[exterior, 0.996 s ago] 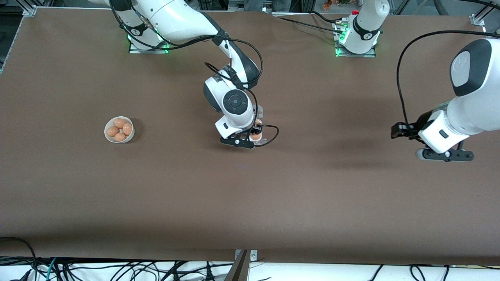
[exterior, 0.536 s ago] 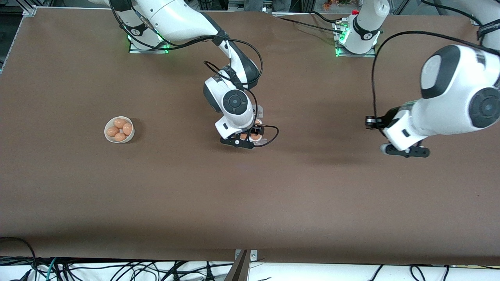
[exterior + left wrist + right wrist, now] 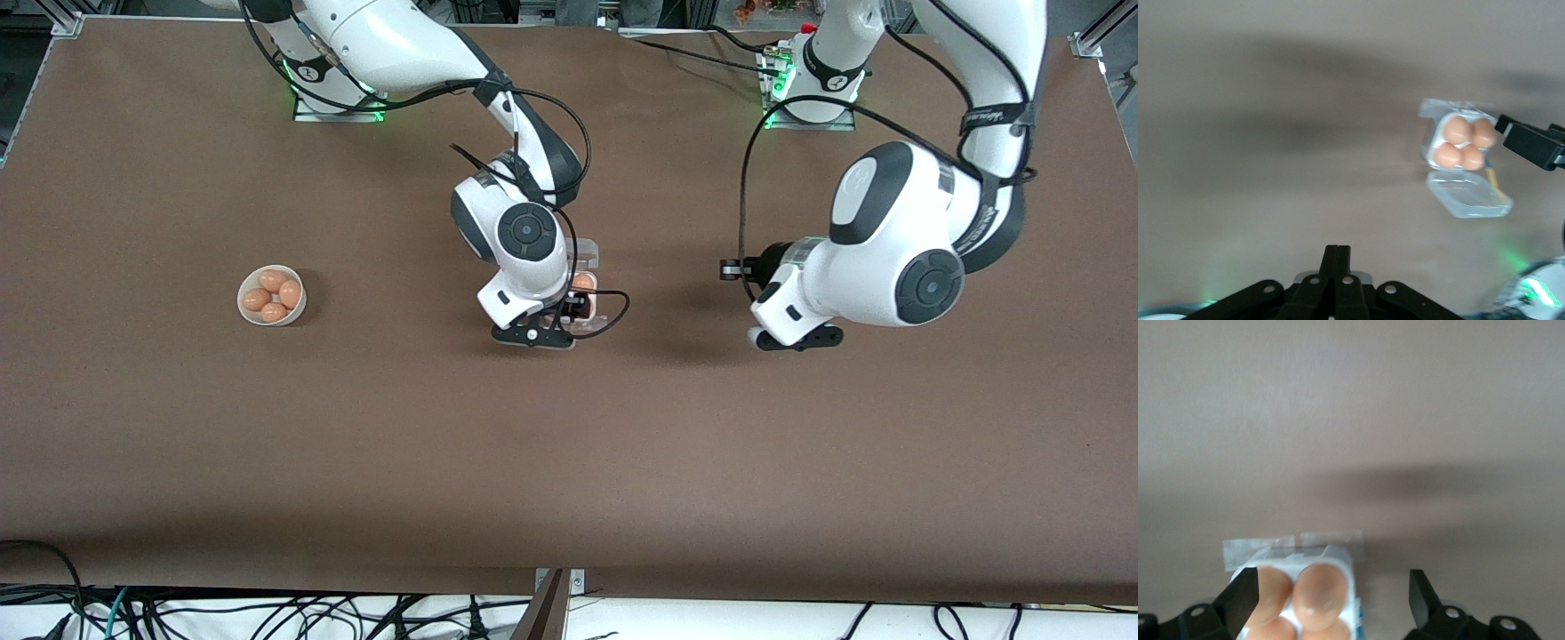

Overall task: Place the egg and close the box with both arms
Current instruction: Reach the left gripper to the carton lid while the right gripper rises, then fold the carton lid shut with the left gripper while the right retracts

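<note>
The box is a clear carton whose whitish tray holds several tan eggs, one in every cup, so I cannot tell the egg apart from the rest. Its clear lid lies open and flat beside the tray, farther from the front camera. In the front view the box is mostly under the right arm. My right gripper is open just over the tray, with one finger by an egg and nothing held. My left gripper is shut and empty over bare table toward the left arm's end.
A round white bowl with several more eggs stands toward the right arm's end of the table. The right gripper's fingers show beside the box in the left wrist view. Brown tabletop lies all around the box.
The left arm has swung in from the left arm's end toward the box, and its fingers have closed. The right gripper has opened and drawn slightly back over the tray.
</note>
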Robot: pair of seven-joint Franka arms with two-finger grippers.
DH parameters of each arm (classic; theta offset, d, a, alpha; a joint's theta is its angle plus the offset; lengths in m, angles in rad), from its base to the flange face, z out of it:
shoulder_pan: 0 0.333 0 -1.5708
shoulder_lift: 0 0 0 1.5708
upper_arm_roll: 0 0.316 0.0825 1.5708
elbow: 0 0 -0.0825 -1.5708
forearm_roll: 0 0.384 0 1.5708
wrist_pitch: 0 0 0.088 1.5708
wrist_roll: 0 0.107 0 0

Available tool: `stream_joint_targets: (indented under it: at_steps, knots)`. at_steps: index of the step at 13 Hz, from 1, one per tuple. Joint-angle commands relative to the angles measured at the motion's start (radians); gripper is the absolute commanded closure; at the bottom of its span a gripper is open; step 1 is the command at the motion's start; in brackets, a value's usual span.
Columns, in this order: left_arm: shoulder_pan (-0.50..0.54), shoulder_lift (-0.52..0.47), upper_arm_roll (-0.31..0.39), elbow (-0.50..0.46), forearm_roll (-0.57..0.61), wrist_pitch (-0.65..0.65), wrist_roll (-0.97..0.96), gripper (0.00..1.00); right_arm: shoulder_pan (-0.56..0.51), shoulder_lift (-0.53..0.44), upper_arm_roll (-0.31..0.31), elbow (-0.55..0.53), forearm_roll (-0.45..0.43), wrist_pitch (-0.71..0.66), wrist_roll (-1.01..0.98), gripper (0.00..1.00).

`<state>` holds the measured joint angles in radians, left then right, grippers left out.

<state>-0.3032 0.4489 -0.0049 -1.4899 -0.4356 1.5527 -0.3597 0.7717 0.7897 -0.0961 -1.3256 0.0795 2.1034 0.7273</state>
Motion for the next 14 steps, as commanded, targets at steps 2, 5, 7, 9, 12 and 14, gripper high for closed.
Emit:
stream_joint_targets:
  at_steps: [2,5,7,9,12,14]
  knots:
    - [-0.057,0.053,0.009,0.026,-0.124,-0.011,-0.09,1.0,-0.008,-0.029,-0.051,0.003,-0.006,-0.057,-0.132,0.0]
    - [-0.154,0.08,0.009,0.026,-0.159,-0.01,-0.175,1.0,-0.015,-0.079,-0.109,0.002,-0.001,-0.144,-0.163,0.0]
    - [-0.206,0.094,0.009,0.026,-0.178,-0.005,-0.223,1.0,-0.035,-0.115,-0.164,0.0,0.005,-0.193,-0.18,0.0]
    - [-0.259,0.112,0.011,0.028,-0.215,-0.002,-0.231,1.0,-0.07,-0.145,-0.169,-0.001,0.003,-0.226,-0.248,0.0]
    - [-0.341,0.142,0.011,0.028,-0.213,0.013,-0.271,1.0,-0.115,-0.193,-0.174,-0.006,0.003,-0.288,-0.25,0.0]
    - [-0.382,0.183,0.011,0.028,-0.215,0.045,-0.275,1.0,-0.193,-0.269,-0.157,-0.036,-0.003,-0.315,-0.272,0.0]
